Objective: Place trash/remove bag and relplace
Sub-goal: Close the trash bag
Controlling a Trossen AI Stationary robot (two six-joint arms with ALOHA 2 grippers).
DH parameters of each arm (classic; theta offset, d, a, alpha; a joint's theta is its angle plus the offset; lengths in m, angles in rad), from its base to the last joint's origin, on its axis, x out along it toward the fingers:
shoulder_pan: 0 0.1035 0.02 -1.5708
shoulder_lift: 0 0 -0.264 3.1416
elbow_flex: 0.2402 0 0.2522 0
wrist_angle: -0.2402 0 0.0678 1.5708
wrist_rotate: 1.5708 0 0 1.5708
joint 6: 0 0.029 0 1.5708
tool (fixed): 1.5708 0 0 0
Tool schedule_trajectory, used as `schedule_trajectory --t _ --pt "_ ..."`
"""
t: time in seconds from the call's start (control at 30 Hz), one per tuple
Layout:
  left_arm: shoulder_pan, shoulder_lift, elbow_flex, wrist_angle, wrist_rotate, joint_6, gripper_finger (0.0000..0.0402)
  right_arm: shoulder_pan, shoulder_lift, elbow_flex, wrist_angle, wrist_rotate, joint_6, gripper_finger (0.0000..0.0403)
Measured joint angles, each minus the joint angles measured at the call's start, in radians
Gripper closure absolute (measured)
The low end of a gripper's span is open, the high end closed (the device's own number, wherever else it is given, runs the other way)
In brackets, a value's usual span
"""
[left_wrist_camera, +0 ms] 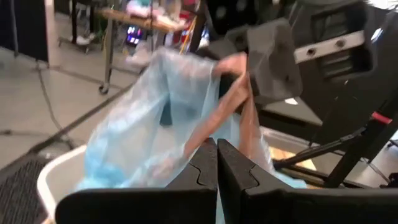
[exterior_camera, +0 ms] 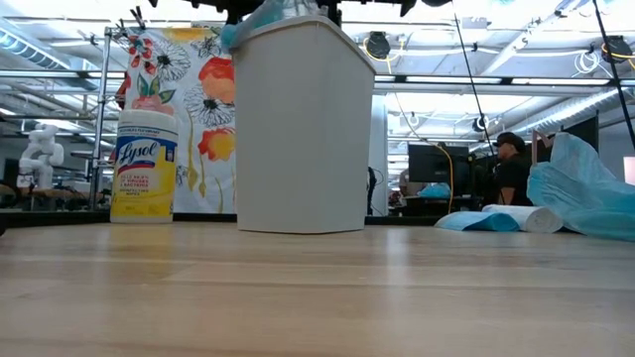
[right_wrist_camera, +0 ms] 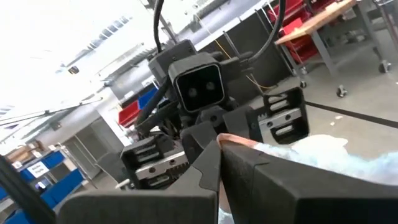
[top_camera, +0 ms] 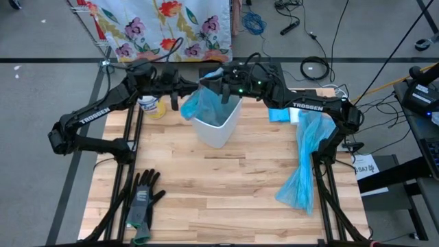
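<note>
Reading "Lysol" on yellow canister (exterior_camera: 144, 165); "TROSSEN" on arms.

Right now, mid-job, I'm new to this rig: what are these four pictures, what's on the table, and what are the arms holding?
Two dark robot arms work at a wooden table. One picture looks straight down, one looks level across the tabletop, and two come from cameras on the wrists. At the back stands a white bin with a blue bag at its mouth. The left gripper and the right gripper meet over the bin, fingers shut, each apparently pinching the bag's film. Also on the table: a Lysol canister, gloves, and a second blue bag draped by the right arm. No loose trash is visible.
</note>
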State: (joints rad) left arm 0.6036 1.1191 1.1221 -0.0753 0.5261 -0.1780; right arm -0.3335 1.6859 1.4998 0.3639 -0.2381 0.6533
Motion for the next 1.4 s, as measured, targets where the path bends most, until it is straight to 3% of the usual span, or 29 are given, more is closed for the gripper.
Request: schedule_trajectory --t 0.4,0.77,1.1,1.4 --pt "-0.01 0.012 0.0 0.1 0.08 -0.006 0.0402 0.014 -0.001 0.0 0.018 -0.027 0.02 0.0403" --pt "-0.01 0.083 0.0 0.249 0.197 -0.131 0.0402 0.021 -0.002 0.001 0.023 -0.031 0.033 0.0403" --pt "-0.036 0.092 0.0 0.247 0.283 -0.131 0.0402 0.022 -0.002 0.002 0.029 -0.039 0.04 0.0403" --pt "-0.072 0.163 0.0 0.24 0.293 -0.132 0.0402 0.02 -0.001 0.177 -0.045 -0.033 -0.011 0.0402"
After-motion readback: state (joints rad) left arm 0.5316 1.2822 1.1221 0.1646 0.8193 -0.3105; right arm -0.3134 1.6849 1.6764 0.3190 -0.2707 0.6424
